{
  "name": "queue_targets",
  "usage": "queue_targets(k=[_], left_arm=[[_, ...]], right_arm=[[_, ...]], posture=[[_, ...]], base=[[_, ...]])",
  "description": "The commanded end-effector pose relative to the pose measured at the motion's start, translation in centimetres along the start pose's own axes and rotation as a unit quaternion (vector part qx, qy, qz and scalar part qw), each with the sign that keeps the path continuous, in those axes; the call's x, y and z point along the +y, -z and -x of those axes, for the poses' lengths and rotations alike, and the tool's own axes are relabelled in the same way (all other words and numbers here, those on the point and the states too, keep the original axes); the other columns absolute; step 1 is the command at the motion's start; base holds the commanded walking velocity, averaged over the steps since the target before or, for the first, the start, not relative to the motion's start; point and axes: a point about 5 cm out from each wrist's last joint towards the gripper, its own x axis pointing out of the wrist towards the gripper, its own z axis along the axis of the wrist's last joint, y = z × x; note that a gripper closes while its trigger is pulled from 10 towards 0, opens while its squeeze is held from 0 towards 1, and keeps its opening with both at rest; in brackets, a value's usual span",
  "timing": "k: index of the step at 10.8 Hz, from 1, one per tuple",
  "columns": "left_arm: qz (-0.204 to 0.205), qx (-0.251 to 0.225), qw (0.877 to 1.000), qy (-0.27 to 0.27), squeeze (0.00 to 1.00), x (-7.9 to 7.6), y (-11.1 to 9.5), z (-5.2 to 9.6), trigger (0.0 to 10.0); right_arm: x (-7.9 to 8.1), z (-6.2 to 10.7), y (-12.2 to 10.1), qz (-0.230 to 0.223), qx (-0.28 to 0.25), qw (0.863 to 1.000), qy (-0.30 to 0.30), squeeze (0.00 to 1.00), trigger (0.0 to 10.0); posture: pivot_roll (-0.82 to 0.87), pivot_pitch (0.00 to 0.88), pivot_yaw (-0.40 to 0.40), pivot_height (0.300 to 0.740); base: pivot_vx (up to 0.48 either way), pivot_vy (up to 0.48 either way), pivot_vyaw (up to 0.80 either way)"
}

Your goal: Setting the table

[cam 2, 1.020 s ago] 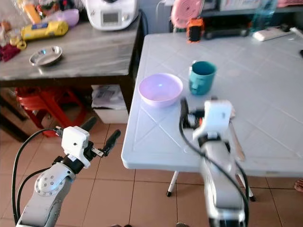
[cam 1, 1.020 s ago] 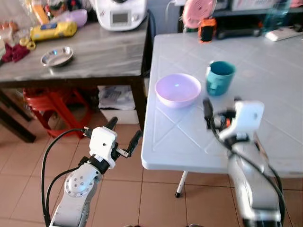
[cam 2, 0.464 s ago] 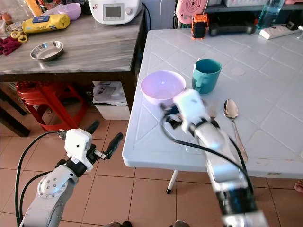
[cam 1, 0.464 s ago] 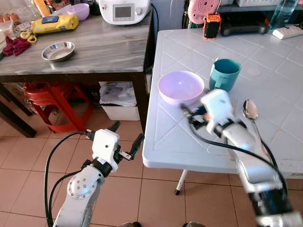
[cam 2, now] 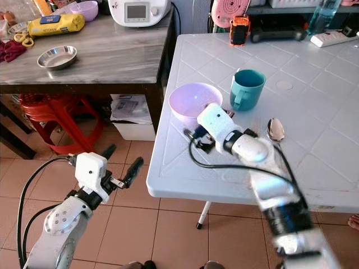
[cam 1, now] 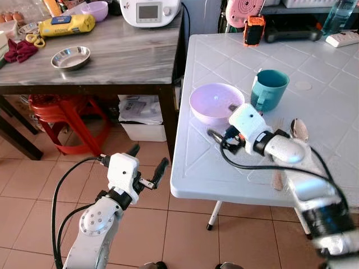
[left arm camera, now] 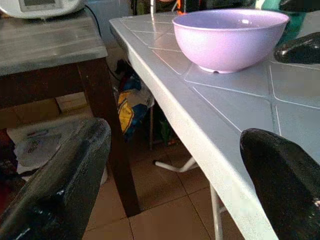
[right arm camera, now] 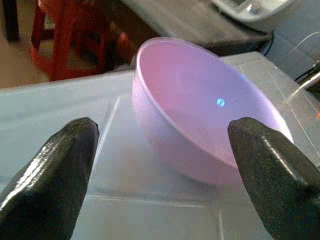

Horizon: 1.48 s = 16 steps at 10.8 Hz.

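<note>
A lilac bowl [cam 1: 216,103] stands near the left edge of the white table [cam 1: 224,174], with a teal mug [cam 1: 268,89] just right of it. A metal spoon [cam 1: 297,130] lies further right, beyond my right arm. My right gripper [cam 1: 222,121] is open, low over the table at the bowl's near side, one finger beside the rim and the other towards the table edge. In the right wrist view the bowl [right arm camera: 200,110] sits between the spread fingers [right arm camera: 50,175], untouched. My left gripper [cam 1: 147,159] is open and empty, held off the table's left edge above the floor.
A dark wooden table [cam 1: 112,61] stands to the left with a steel dish [cam 1: 70,58], a yellow pack [cam 1: 64,25] and a white appliance [cam 1: 150,11]. A red stool [cam 1: 61,115] sits beneath it. An orange gadget [cam 1: 254,29] stands at the white table's far side.
My right gripper has swung left and down from beside the mug to the near side of the bowl. The spoon is uncovered. The left arm has stayed where it was.
</note>
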Motion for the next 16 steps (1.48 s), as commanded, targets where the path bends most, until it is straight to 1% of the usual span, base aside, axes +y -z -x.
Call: queue_targets(k=[1, 2, 3, 5, 6, 7, 8, 9, 10, 11, 13, 16], left_arm=[[-0.001, 0.011, 1.000, 0.009, 0.00, -0.1, 0.2, 0.2, 10.0], [0.002, 0.012, 1.000, 0.021, 0.00, -0.3, 0.2, 0.2, 10.0], [0.004, 0.004, 0.999, 0.036, 0.00, -0.6, 0.1, 0.5, 10.0], [0.011, -0.013, 0.998, 0.060, 0.00, -0.7, -0.5, 0.6, 10.0], [0.011, -0.019, 0.997, 0.069, 0.00, -0.7, -0.7, 0.5, 10.0], [0.012, -0.019, 0.997, 0.069, 0.00, -0.7, -0.7, 0.5, 10.0], [0.012, -0.019, 0.997, 0.068, 0.00, -0.7, -0.7, 0.5, 10.0], [0.012, -0.018, 0.997, 0.069, 0.00, -0.8, -0.6, 0.4, 10.0], [0.012, -0.015, 0.997, 0.069, 0.00, -0.9, -0.6, 0.4, 10.0], [0.013, -0.014, 0.998, 0.067, 0.00, -0.9, -0.5, 0.4, 10.0], [0.010, -0.012, 0.998, 0.062, 0.00, -0.9, -0.6, 0.4, 10.0], [0.009, -0.008, 0.998, 0.060, 0.00, -1.1, -0.6, 0.4, 10.0]], right_arm=[[-0.4, -0.6, -0.7, 0.012, -0.008, 1.000, -0.015, 0.00, 10.0], [-0.6, -0.9, -0.7, 0.028, -0.006, 0.999, -0.036, 0.00, 10.0], [-0.9, -1.4, -0.9, 0.048, -0.003, 0.998, -0.048, 0.00, 10.0], [-1.6, -2.1, -1.3, 0.072, -0.003, 0.995, -0.064, 0.00, 10.0], [-2.2, -2.5, -1.2, 0.090, 0.012, 0.993, -0.082, 0.00, 10.0], [-2.6, -2.7, -1.1, 0.095, 0.019, 0.992, -0.087, 0.00, 10.0], [-2.7, -2.9, -1.2, 0.116, 0.029, 0.987, -0.105, 0.00, 10.0], [-2.9, -3.2, -0.9, 0.125, 0.048, 0.984, -0.121, 0.00, 8.9], [-3.0, -3.4, -0.3, 0.123, 0.065, 0.982, -0.125, 0.00, 1.0], [-2.8, -3.4, 0.1, 0.121, 0.075, 0.980, -0.141, 0.00, 0.0], [-2.8, -3.5, 0.4, 0.129, 0.077, 0.978, -0.146, 0.00, 0.0], [-3.4, -3.5, 0.5, 0.143, 0.082, 0.976, -0.141, 0.00, 0.0]], posture=[[-0.05, 0.163, 0.096, 0.740], [-0.05, 0.165, 0.097, 0.740], [-0.04, 0.167, 0.097, 0.740], [-0.04, 0.166, 0.093, 0.740], [-0.03, 0.166, 0.092, 0.740], [-0.04, 0.167, 0.089, 0.740], [-0.04, 0.169, 0.088, 0.740], [-0.03, 0.170, 0.086, 0.740], [-0.03, 0.170, 0.085, 0.740], [-0.02, 0.170, 0.082, 0.740], [-0.02, 0.171, 0.081, 0.740], [-0.03, 0.168, 0.080, 0.740]], base=[[0.000, 0.000, 0.00], [0.000, 0.000, 0.00], [0.000, 0.000, 0.00], [0.000, 0.000, 0.00], [0.000, 0.000, 0.00], [0.000, 0.000, 0.00], [0.000, 0.000, 0.00], [0.000, 0.000, 0.00], [0.000, 0.000, 0.00], [0.000, 0.000, 0.00], [0.000, 0.000, 0.00], [0.000, 0.000, 0.00]])
